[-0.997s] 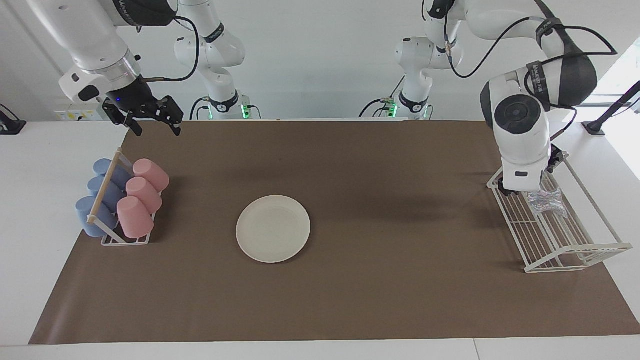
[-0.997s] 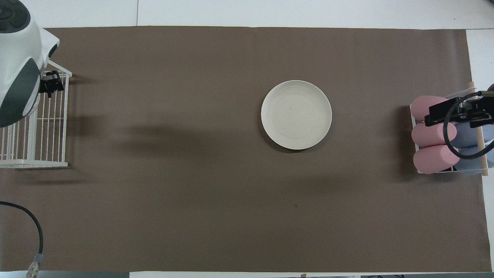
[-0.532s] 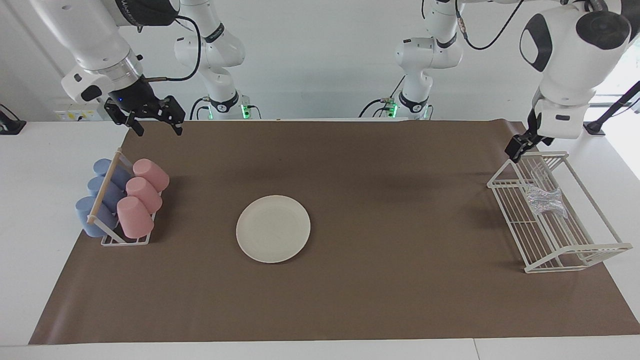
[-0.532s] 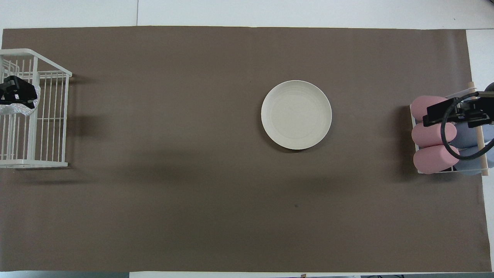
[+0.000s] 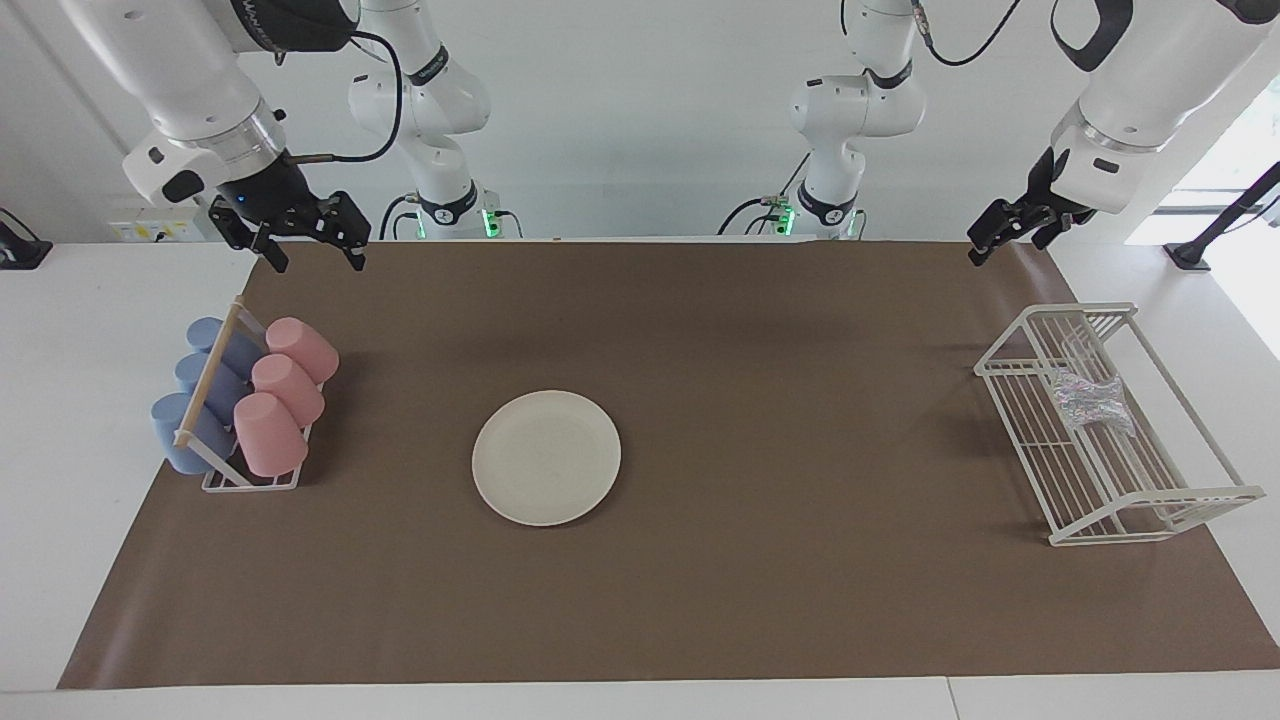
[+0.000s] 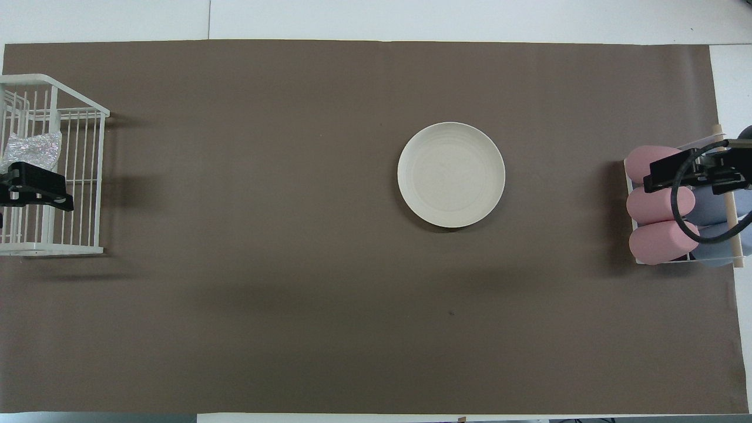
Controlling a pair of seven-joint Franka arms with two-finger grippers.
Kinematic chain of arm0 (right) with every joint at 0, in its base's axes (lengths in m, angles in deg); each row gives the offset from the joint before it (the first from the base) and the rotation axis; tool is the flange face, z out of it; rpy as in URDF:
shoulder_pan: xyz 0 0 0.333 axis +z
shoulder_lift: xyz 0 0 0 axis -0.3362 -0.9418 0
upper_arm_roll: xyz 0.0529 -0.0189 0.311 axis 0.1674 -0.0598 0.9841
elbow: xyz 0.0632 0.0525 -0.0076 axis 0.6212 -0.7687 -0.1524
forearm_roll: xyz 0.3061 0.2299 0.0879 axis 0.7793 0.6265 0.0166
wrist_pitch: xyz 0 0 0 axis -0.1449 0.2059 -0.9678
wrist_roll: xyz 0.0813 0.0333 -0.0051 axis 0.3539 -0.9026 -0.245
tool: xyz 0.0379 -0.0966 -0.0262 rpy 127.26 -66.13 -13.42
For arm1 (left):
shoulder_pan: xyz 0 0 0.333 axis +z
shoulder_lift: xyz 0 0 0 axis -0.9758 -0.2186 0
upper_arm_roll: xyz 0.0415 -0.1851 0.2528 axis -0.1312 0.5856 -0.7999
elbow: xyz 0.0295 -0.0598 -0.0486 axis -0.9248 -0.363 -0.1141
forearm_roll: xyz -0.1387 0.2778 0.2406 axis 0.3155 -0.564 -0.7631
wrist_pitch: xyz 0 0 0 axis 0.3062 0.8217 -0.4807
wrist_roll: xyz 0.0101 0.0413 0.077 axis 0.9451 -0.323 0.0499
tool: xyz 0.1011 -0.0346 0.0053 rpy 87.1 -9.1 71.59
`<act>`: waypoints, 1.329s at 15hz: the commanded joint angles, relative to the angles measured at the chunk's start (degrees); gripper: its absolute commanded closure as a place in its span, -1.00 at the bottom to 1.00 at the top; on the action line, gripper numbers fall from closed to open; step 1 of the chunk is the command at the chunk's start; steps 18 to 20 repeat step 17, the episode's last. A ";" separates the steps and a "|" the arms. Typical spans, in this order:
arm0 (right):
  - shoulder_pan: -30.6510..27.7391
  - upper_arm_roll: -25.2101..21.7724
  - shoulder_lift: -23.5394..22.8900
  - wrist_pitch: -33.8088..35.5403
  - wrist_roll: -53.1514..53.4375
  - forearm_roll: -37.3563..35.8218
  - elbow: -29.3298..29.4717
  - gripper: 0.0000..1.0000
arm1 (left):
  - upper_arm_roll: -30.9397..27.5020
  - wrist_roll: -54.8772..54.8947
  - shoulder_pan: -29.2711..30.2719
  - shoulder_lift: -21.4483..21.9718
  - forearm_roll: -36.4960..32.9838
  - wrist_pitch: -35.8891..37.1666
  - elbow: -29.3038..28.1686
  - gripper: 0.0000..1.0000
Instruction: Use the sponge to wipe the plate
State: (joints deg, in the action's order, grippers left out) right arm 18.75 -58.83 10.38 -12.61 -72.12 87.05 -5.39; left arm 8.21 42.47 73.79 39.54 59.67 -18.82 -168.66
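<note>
- Since a second ago the left gripper has come up out of the white wire rack and pulled back toward its base; it now hangs high near the wire rack, jaws spread wide, nothing in them; right gripper hasn't budged, parked up in the air near the cup rack, fingers apart and empty too; that arm looks like it's just waiting
- sponge is left lying in the wire rack at the left arm's end of the table; looks like a small, soft, crinkly pad, probably weighs next to nothing and will squash under the fingers; the narrow waist in the middle seems the best place to pinch it
- plate sits flat on the brown mat roughly mid-table, well apart from the sponge; stiff and smooth, so it'll likely slide around if wiped hard with nobody pinning the rim
- stuff in the way: the rack's wires and raised sides hem the sponge in, so coming straight down from above is probably the only clean approach; fingers could snag a wire
- pink cups and blue cups lie stacked in their rack at the right arm's end, well clear of the plate; not a problem for wiping
</note>
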 commanded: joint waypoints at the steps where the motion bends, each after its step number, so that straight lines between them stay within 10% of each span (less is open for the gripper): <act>1: -0.24 0.36 1.44 -1.31 -0.85 -0.99 -1.85 -1.00 | 0.37 3.49 1.39 1.65 1.89 -6.17 -3.85 -1.00; 20: -0.24 0.45 1.44 -1.31 -0.85 -0.99 -1.85 -1.00 | 2.48 2.61 0.95 1.74 -3.03 -6.29 -3.33 -1.00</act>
